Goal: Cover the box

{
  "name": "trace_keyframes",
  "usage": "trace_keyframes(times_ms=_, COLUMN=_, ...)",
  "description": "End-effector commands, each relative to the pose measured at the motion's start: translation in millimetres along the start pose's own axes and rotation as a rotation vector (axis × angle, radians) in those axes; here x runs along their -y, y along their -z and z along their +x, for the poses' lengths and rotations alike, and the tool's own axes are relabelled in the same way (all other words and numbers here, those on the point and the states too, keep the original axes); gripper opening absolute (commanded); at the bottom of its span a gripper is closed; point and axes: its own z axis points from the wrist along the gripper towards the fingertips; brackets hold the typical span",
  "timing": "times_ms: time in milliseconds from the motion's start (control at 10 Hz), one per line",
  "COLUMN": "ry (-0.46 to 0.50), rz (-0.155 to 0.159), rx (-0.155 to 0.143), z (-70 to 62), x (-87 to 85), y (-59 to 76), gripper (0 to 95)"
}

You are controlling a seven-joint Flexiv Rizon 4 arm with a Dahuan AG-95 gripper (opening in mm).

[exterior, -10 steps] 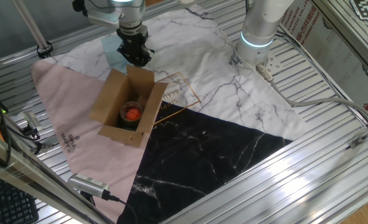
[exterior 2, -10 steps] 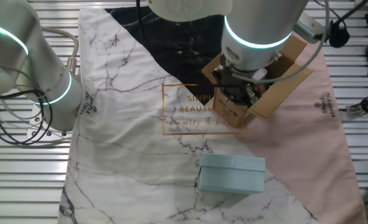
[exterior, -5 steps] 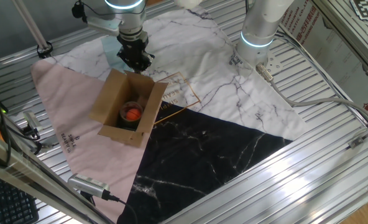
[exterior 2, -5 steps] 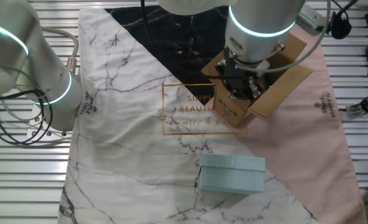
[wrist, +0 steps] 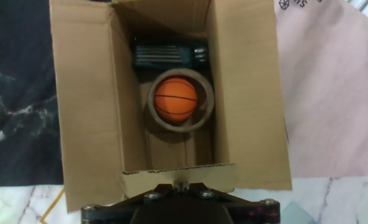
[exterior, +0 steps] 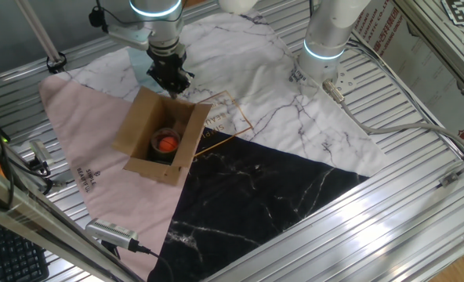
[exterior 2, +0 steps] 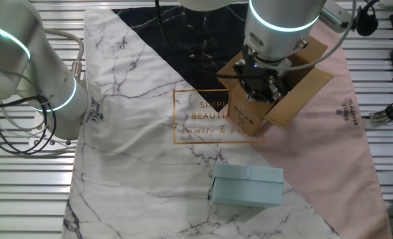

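The box (exterior: 142,125) is a brown cardboard carton standing open on the cloth, also seen in the other fixed view (exterior 2: 301,78) and filling the hand view (wrist: 84,106). Inside lie an orange ball (wrist: 176,99) in a tape ring and a black device (wrist: 170,55). My gripper (exterior: 172,81) hangs at the box's far side, over its short end flap (wrist: 178,177). The gripper (wrist: 181,186) is shut, its tips right at that flap's edge. The hand hides the flap in the other fixed view, where the gripper (exterior 2: 259,89) sits over the box's near rim.
A teal lidded case (exterior 2: 247,186) lies on the marble-print cloth (exterior 2: 137,99) close to the box. A second robot arm (exterior: 326,39) stands at the cloth's far edge. Cables and a grey tool (exterior: 110,232) lie on the slatted metal table.
My gripper has shifted a little toward the box. The short end flap under it now leans further in over the opening.
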Motion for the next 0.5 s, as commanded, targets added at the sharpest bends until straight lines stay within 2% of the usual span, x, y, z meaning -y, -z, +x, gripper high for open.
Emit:
trace_keyframes(times_ms=100, ry=-0.001, rz=0.0, rx=-0.001, z=-2.5, x=0.0, y=-0.4, gripper=0.0)
trace_keyframes(times_ms=500, ry=-0.011, rz=-0.003, rx=-0.005, z=-12.2, x=0.4, y=-1.2, gripper=0.0)
